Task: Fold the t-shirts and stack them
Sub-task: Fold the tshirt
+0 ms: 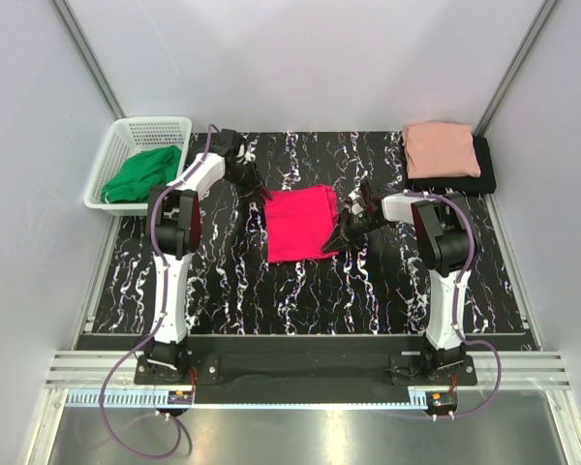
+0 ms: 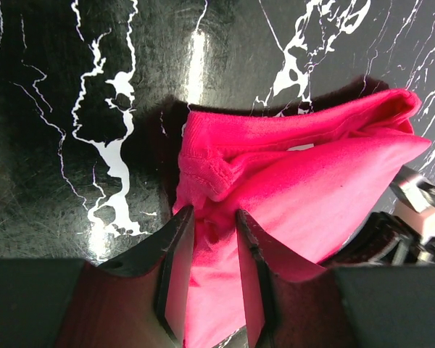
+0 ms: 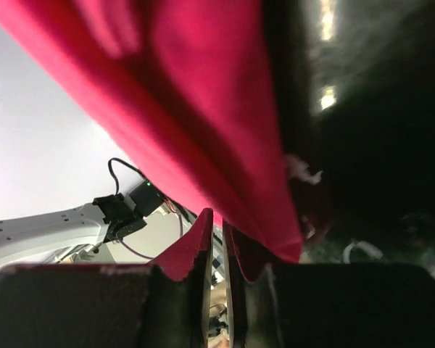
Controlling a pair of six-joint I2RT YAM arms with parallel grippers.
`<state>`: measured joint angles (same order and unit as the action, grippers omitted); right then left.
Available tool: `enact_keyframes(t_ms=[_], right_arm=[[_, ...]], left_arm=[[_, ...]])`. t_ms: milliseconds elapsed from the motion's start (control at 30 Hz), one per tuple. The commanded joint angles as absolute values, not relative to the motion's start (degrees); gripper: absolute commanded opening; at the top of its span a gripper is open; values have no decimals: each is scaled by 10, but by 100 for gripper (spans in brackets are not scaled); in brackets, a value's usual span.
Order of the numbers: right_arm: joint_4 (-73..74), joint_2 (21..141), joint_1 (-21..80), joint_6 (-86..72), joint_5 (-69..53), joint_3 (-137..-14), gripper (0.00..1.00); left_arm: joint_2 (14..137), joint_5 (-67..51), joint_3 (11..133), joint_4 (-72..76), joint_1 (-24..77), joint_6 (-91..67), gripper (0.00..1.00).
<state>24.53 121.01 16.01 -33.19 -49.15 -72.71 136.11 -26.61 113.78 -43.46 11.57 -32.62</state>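
Observation:
The crimson-pink t-shirt (image 1: 298, 225) lies folded in the middle of the black marbled table (image 1: 223, 281). My left gripper (image 1: 262, 191) is at its far left corner. In the left wrist view, bunched cloth of this shirt (image 2: 312, 181) sits between the fingertips of the left gripper (image 2: 214, 212), which is part open. My right gripper (image 1: 338, 238) is at the shirt's right edge. Seen from the right wrist, the right gripper (image 3: 217, 217) pinches the raised edge of the shirt (image 3: 196, 94) at its tips. The salmon-pink t-shirt (image 1: 441, 147) lies folded on the black t-shirt (image 1: 486, 172) at the back right.
A white basket (image 1: 126, 131) with a green cloth (image 1: 140, 172) in it stands at the back left, beside the table's edge. White walls close in the back and both sides. The left arm (image 3: 51, 228) shows under the lifted cloth in the right wrist view.

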Motion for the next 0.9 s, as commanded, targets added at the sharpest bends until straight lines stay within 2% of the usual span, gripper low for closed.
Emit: enact_keyframes(t_ms=[0, 300, 467, 700, 867], right_arm=[[222, 1226, 162, -318, -481, -720, 16], [200, 1232, 162, -323, -490, -698, 16], [202, 1167, 162, -328, -487, -696, 18], [258, 997, 161, -351, -497, -759, 25], [340, 956, 162, -346, -477, -808, 26]], left_arm=[[1358, -278, 1154, -427, 119, -323, 34], [1351, -279, 1138, -427, 121, -317, 34], [1327, -273, 1120, -427, 121, -315, 36], [1204, -258, 1062, -428, 117, -314, 41], [1084, -248, 946, -433, 124, -310, 40]])
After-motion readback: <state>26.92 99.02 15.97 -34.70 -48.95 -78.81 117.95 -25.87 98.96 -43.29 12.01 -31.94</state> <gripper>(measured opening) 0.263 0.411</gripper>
